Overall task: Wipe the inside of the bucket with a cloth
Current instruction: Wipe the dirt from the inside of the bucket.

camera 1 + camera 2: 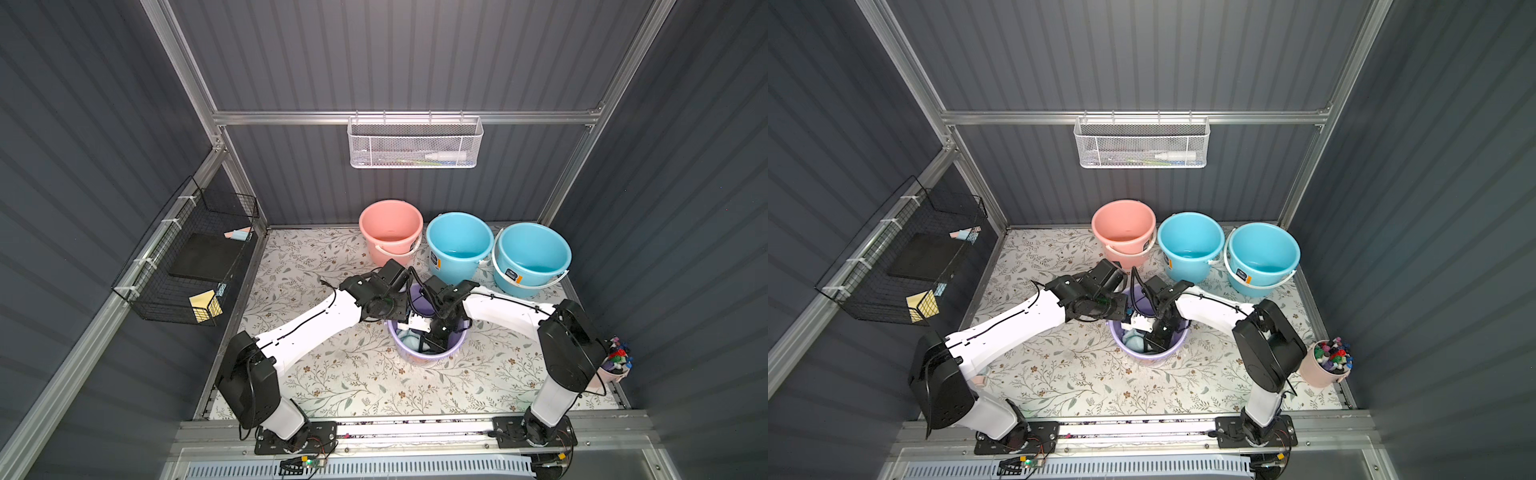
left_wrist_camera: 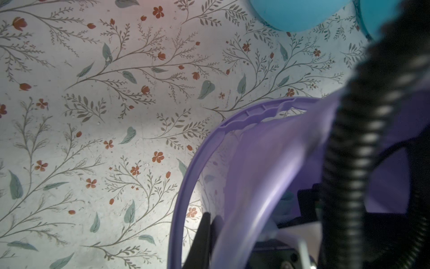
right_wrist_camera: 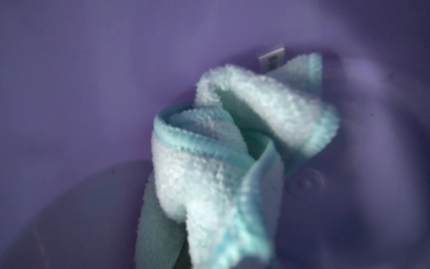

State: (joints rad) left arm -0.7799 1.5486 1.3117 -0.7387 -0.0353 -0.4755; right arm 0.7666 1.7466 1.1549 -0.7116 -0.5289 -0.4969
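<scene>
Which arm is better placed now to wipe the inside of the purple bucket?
Right: the right hand is down inside the purple bucket, shut on the cloth; the left hand sits at the rim, without cloth.

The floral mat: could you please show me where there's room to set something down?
The floral mat is barest between the purple bucket and the front rail. A smaller patch lies between the pink bucket and the black wire basket. Crowded: the back, by the two blue buckets, and mid-mat, where the left arm and right arm meet over the purple bucket.
</scene>
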